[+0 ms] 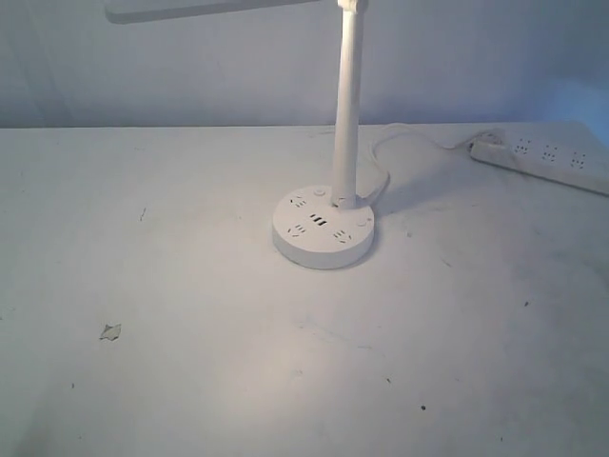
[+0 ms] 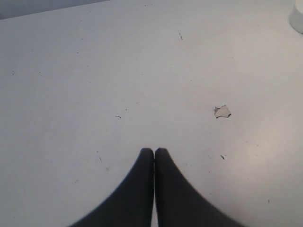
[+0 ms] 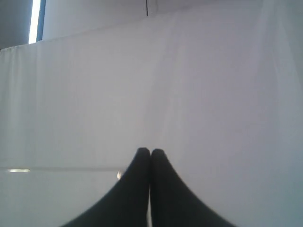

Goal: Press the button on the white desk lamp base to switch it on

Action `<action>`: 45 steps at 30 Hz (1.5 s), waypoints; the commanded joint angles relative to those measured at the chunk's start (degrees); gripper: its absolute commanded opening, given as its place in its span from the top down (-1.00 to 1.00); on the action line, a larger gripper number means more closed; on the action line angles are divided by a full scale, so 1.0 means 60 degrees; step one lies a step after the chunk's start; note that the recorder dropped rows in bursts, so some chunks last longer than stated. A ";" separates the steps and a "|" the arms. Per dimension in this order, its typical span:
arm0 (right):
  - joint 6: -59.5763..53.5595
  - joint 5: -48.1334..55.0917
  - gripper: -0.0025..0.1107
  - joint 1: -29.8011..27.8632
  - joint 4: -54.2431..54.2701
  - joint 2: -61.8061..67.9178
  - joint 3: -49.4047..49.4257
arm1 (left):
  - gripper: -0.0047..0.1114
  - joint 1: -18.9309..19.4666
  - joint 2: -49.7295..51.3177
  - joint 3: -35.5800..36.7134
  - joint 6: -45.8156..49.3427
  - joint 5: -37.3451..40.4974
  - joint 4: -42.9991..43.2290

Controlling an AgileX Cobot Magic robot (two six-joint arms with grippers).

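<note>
The white desk lamp base (image 1: pixel 323 227) is a round disc with socket holes and dark USB slots, standing mid-table in the exterior view. A slim white pole (image 1: pixel 346 105) rises from it to the lamp head (image 1: pixel 205 9) at the top edge, and warm light falls on the table around it. A small round button (image 1: pixel 319 192) shows on the disc beside the pole. Neither arm appears in the exterior view. My left gripper (image 2: pixel 154 150) is shut and empty over bare table; an edge of the base (image 2: pixel 297 20) shows far off. My right gripper (image 3: pixel 150 151) is shut, facing a white backdrop.
A long white power strip (image 1: pixel 542 157) lies at the back right, with a white cord (image 1: pixel 400 143) curving from it toward the lamp. A small paper scrap (image 1: pixel 110 331) lies front left, the same scrap (image 2: pixel 222 111) seen by the left wrist. The white table (image 1: pixel 190 381) has dark specks.
</note>
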 commanded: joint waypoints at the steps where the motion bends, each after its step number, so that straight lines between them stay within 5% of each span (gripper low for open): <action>1: -0.0202 0.1668 0.96 -0.0007 -0.0016 -0.0023 0.0070 | 0.92 0.0000 -0.0030 0.0018 -0.0003 0.0054 0.0048; 9: 0.1419 0.6462 0.96 -0.0007 -0.0041 -0.0064 0.0070 | 0.92 0.0000 -0.0030 0.0018 -0.0003 0.0027 0.0012; 15: 0.2690 0.8474 0.96 -0.0007 -0.0041 -0.0064 0.0070 | 0.92 0.0000 -0.0030 0.0018 -0.0003 0.0027 0.0012; 27: 0.2690 0.8463 0.96 -0.0111 -0.0041 -0.0064 0.0070 | 0.92 0.0000 -0.0030 0.0018 -0.0003 0.0027 0.0012; 31: 0.2486 0.8502 0.96 -0.2466 -0.0111 -0.0186 0.0070 | 0.92 0.0000 -0.0030 0.0018 -0.0003 0.0027 0.0012; 35: -0.0013 0.8645 0.96 -0.4228 -0.0192 -0.0186 0.0070 | 0.92 0.0000 -0.0030 0.0018 -0.0003 0.0027 0.0012; 45: -0.0008 0.8625 0.96 -0.3738 -0.0192 -0.0186 0.0070 | 0.92 0.0000 -0.0030 0.0018 -0.0003 0.0027 0.0012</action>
